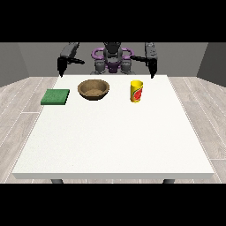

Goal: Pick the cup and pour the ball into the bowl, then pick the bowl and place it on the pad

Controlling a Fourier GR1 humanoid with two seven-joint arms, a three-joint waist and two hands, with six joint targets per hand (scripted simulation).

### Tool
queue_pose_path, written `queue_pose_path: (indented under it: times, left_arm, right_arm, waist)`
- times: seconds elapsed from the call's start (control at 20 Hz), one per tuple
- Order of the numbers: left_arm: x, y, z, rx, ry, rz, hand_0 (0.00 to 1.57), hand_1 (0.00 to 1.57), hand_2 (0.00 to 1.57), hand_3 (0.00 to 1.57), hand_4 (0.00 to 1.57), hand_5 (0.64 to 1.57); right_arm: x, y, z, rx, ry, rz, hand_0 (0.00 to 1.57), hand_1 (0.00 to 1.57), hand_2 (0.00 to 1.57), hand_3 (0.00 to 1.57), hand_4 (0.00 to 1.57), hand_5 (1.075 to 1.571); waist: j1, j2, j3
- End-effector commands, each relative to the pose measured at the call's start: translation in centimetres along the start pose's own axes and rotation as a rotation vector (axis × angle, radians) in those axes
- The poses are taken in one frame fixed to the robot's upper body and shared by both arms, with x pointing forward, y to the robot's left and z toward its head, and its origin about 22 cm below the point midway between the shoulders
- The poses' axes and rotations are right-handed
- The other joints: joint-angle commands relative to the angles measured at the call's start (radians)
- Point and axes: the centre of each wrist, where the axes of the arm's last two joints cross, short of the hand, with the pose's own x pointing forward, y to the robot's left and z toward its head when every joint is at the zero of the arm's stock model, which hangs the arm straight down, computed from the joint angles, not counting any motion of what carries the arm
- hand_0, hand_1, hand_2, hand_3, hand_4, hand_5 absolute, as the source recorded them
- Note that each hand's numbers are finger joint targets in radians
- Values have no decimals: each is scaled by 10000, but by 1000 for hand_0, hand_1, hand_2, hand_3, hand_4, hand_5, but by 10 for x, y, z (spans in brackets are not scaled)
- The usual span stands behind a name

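Observation:
A yellow cup (137, 91) with a red mark stands upright on the white table (114, 141), right of centre at the far side. A brown wooden bowl (93, 88) sits left of it. A green square pad (55, 96) lies flat near the far left edge. No ball shows; the cup's inside is hidden. The hand at the view's left (61, 69) hangs at the table's far left corner, well behind the pad. Behind the cup and apart from it, the hand at the view's right (153, 69) hangs at the far edge. Neither hand holds anything.
The robot's torso (112, 61) stands behind the table's far edge. Grey wooden floor surrounds the table on both sides. The table's near half shows bare white surface.

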Motion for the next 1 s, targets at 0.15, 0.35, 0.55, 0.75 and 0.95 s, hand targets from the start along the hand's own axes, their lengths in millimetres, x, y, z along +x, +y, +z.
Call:
queue_pose_path:
  times: [0.15,0.35,0.55,0.75,0.95]
  left_arm:
    - [-36,-24,-4,293,11,-470,0,0,0,0,0,1236]
    - [-45,-9,-14,406,-443,-233,0,0,0,0,0,1232]
    - [-68,-19,-1,826,-354,-465,0,0,0,0,0,1276]
    - [-79,-20,-11,633,-417,-370,0,0,0,0,0,1262]
    - [-95,-12,-3,1040,-49,-418,0,0,0,0,0,1219]
  right_arm:
    - [-3,-28,-12,148,-16,-115,0,0,0,0,0,1562]
    - [-16,-36,-8,-190,-376,45,0,0,0,0,0,1564]
    - [-13,-54,-6,126,-513,-164,0,0,0,0,0,1559]
    - [-9,-50,-23,-102,-596,-189,0,0,0,0,0,1559]
    - [-6,-62,-19,134,-365,-299,0,0,0,0,0,1559]
  waist:
    - [-325,40,1]
    - [-143,517,2]
    - [-530,767,1]
    - [-429,858,-1]
    - [-626,633,-2]
